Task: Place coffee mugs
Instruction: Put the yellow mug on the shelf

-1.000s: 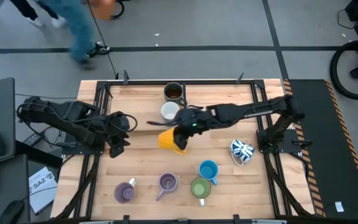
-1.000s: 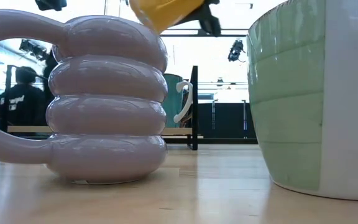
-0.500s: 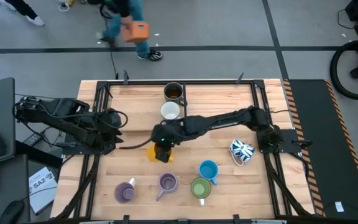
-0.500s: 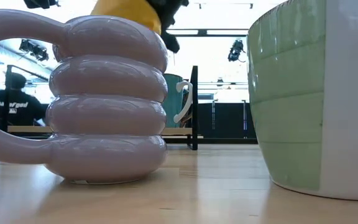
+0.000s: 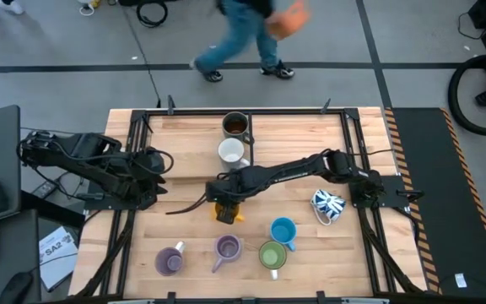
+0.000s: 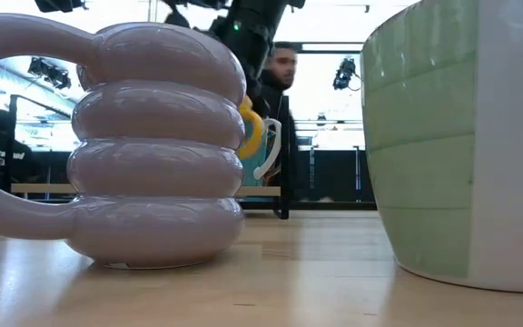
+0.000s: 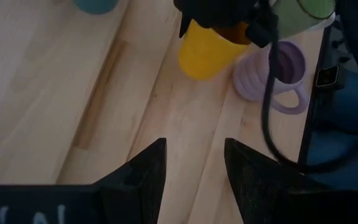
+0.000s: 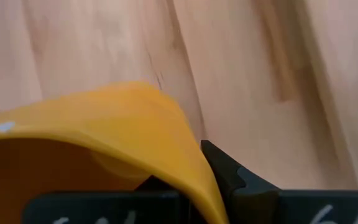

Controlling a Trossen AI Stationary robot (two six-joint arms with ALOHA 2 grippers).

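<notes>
My right gripper point(image 5: 226, 201) is shut on the orange mug point(image 5: 229, 213) near the table's middle. The mug also shows in the left wrist view point(image 7: 206, 53) and in the low view point(image 6: 251, 127), behind a purple mug. I cannot tell whether its base touches the table. On their bases stand the dark grey mug point(image 5: 235, 124), the white mug point(image 5: 231, 152), the blue mug point(image 5: 283, 230), the green mug point(image 5: 272, 254) and two purple mugs point(image 5: 228, 247) point(image 5: 170, 260). The patterned mug point(image 5: 328, 204) lies on its side. My left gripper point(image 7: 194, 167) is open and empty at the table's left. My right gripper pinches the orange mug's wall at the rim point(image 8: 185, 146), one finger inside the mug and one finger point(image 8: 229, 173) outside. The fingers come from above, pointing down. The mug hangs a little tilted below them, low over the table.
The ribbed purple mug point(image 6: 152, 136) and the green mug point(image 6: 461, 136) stand close before the low camera. A person point(image 5: 243, 34) walks past on the floor beyond the table's far edge. Bare wood point(image 5: 184, 148) lies at the far left.
My right gripper has carried the orange mug toward the table's left and near edges and down. The mug was high over the table and is now low over it. A person has walked past beyond the far edge, from left to right.
</notes>
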